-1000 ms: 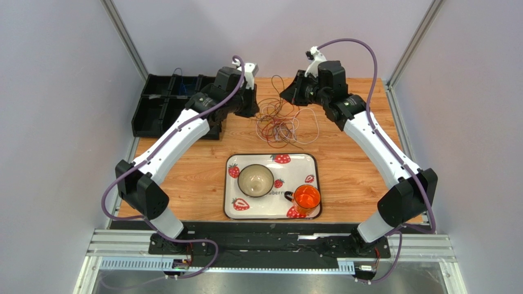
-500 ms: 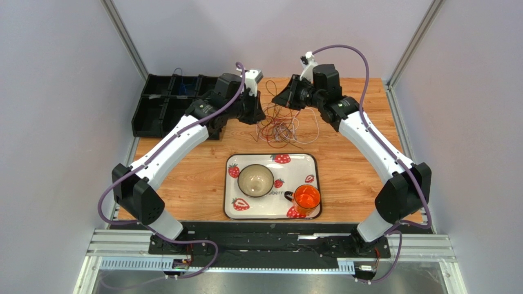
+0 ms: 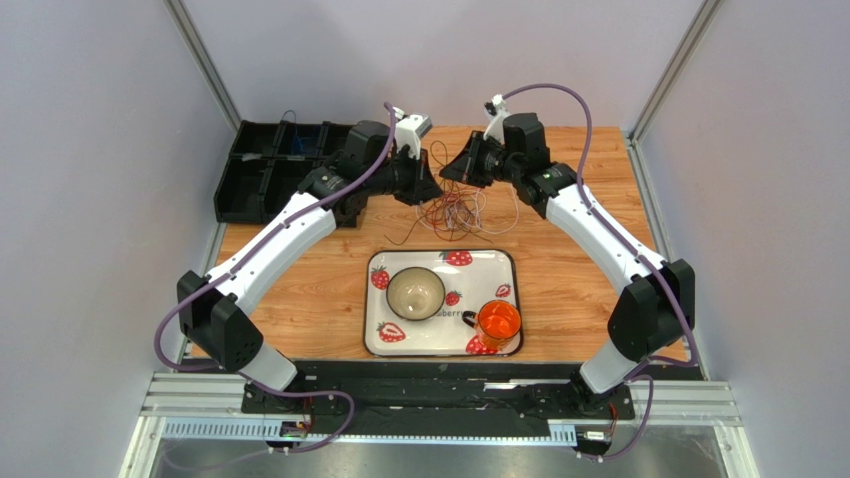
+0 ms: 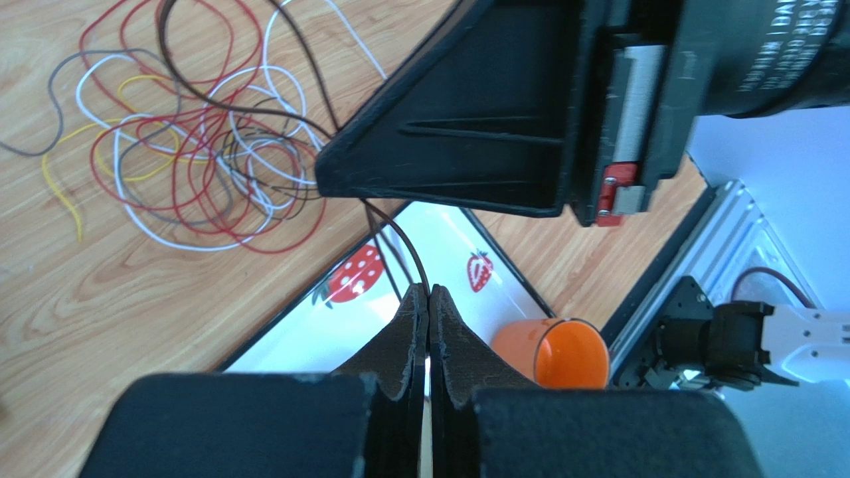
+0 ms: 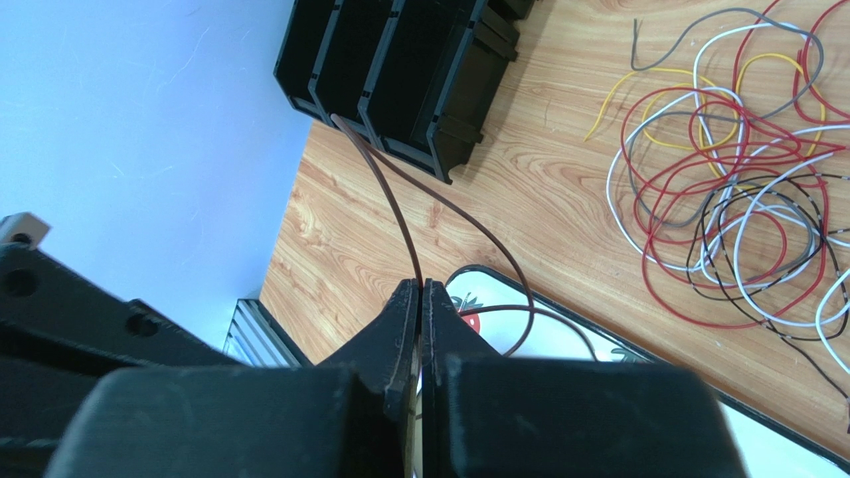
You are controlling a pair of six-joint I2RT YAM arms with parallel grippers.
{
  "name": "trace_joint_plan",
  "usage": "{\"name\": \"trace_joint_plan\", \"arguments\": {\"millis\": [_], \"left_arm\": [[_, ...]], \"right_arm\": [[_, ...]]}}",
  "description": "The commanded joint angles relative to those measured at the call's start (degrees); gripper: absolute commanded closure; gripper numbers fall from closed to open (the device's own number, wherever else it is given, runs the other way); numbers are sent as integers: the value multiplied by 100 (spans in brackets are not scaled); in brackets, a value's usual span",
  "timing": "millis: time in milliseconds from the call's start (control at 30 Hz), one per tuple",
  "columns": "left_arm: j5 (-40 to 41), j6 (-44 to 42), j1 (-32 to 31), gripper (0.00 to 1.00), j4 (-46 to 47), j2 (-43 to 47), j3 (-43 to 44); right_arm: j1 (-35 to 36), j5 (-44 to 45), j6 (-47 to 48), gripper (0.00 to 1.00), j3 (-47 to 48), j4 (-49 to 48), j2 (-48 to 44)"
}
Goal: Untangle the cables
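Observation:
The cables [image 3: 457, 209] are a loose tangle of thin red, white, yellow, grey and dark wires on the wooden table, behind the tray. In the left wrist view the tangle [image 4: 200, 149] lies at upper left; in the right wrist view it [image 5: 728, 179] lies at upper right. My left gripper [image 3: 433, 189] [image 4: 428, 291] is shut on a dark brown cable [image 4: 407, 244] that leads up towards the tangle. My right gripper [image 3: 450, 171] [image 5: 420, 285] is shut on a brown cable [image 5: 392, 204] too. The two grippers hang close together above the tangle's left side.
A strawberry-print tray [image 3: 479, 271] in front of the tangle holds a beige bowl [image 3: 415, 292] and an orange cup [image 3: 498, 323]. Black bins [image 3: 269, 169] stand at the back left. Grey walls close both sides.
Both grippers have moved inward towards each other and the right one has sunk slightly. The tangle lies much as it did, and a strand now trails towards the tray.

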State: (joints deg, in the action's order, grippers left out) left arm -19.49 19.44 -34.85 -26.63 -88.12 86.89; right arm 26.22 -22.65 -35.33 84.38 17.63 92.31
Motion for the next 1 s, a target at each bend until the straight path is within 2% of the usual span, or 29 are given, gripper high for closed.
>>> {"name": "trace_joint_plan", "arguments": {"millis": [0, 200, 400, 433, 567, 867, 967], "left_arm": [[-407, 16, -66, 100, 360, 242, -111], [-83, -54, -110, 100, 203, 190, -155], [1393, -248, -92, 100, -481, 137, 161], [1734, -265, -75, 100, -588, 76, 240], [1852, -152, 206, 100, -1010, -118, 644], [1940, -151, 866, 100, -1072, 93, 531], [2344, -151, 1068, 100, -1107, 119, 460]], "right_arm": [[50, -90, -79, 100, 26, -304, -161], [85, -134, -158, 100, 87, -356, -161], [305, -310, -167, 100, 605, -392, 348], [340, -327, -158, 100, 876, -383, 453], [524, -397, -114, 100, 1764, -138, 1121], [832, -512, -184, 100, 3803, 66, 2782], [929, -503, -290, 100, 4262, -127, 3178]]}}
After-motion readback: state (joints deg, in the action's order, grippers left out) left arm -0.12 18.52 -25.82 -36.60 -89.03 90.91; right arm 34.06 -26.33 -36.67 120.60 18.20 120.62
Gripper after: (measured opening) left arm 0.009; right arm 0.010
